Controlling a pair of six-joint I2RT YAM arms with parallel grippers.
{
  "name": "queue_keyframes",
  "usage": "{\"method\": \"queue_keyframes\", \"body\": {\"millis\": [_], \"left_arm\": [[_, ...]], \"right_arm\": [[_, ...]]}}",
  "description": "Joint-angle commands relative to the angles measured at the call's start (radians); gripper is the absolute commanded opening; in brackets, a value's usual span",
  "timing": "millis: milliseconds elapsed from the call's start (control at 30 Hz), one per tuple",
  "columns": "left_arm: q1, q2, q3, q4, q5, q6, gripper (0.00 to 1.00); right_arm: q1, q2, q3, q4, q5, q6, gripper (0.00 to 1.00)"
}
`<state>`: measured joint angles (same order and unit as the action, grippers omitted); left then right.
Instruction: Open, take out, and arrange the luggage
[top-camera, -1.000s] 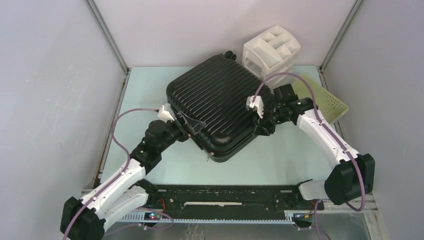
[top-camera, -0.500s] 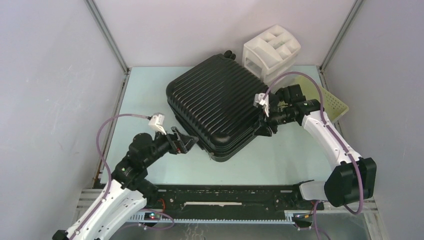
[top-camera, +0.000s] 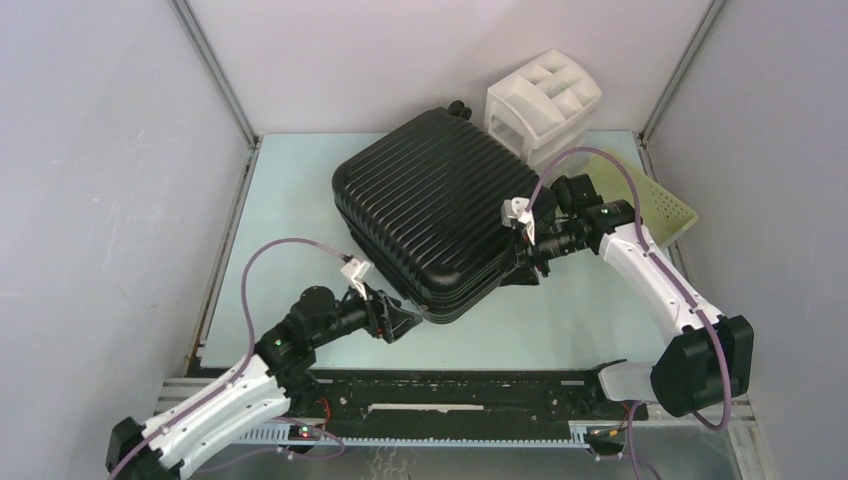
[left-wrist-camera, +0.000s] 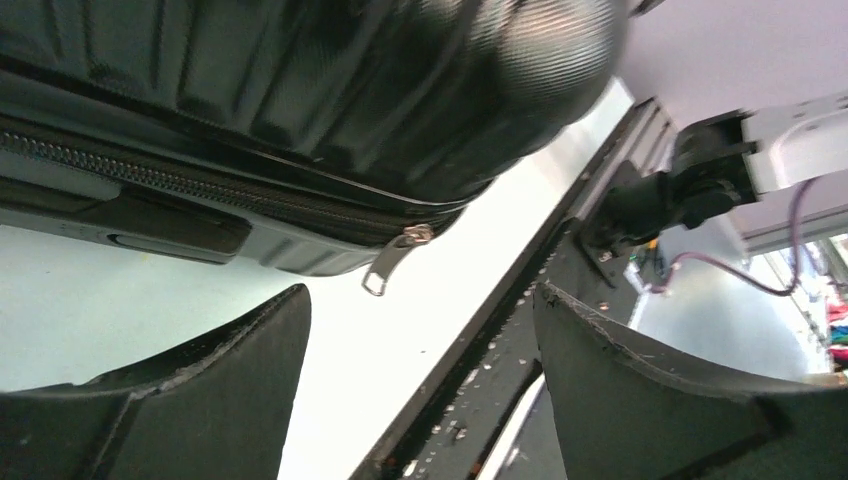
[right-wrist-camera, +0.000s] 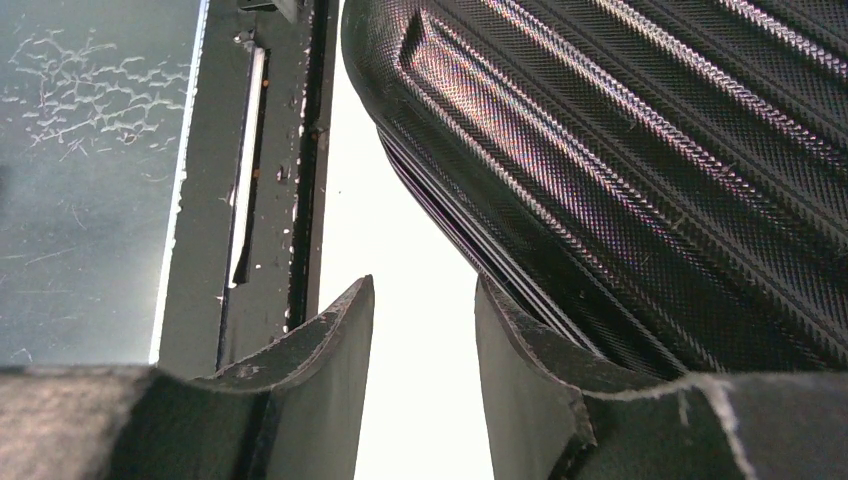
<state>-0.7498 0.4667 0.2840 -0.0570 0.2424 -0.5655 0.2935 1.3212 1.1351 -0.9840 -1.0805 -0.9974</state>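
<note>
At the near corner of the luggage the left gripper gapes empty; the right gripper, narrowly parted and empty, sits just beside its right edge.

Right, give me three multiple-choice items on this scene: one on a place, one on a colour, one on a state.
1. Where is the white organizer?
A) behind the suitcase, at the far right
B) beside the left arm's base
C) on top of the suitcase

2. What colour is the suitcase?
A) red
B) white
C) black

3. How is the left gripper?
A) shut on the zipper pull
B) open, holding nothing
C) shut on a strap

Answers:
1 A, it stands past the suitcase's far right corner.
2 C, its ribbed shell is black.
3 B, the fingers stand wide apart and the zipper pull hangs free.
</note>
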Motion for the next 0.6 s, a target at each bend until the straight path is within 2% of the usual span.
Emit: {"method": "queue_keyframes", "body": {"millis": [0,167,433,567], "left_arm": [[-0.013,0.127,-0.067,0.307,-0.014,0.076,0.85],[-0.012,0.252,-0.102,0.468,0.011,0.081,0.81],[-0.012,0.4,-0.096,0.544,0.08,0.07,0.71],[-0.011,0.414,-0.106,0.56,0.097,0.085,0.59]], "right_arm": [[-0.003,-0.017,0.001,-0.019,-0.034,-0.034,0.5],[-0.005,-0.008,0.002,-0.026,-0.033,-0.044,0.5],[-0.005,0.003,0.002,-0.033,-0.028,-0.051,0.5],[-0.005,0.006,0.002,-0.032,-0.027,-0.053,0.5]]}}
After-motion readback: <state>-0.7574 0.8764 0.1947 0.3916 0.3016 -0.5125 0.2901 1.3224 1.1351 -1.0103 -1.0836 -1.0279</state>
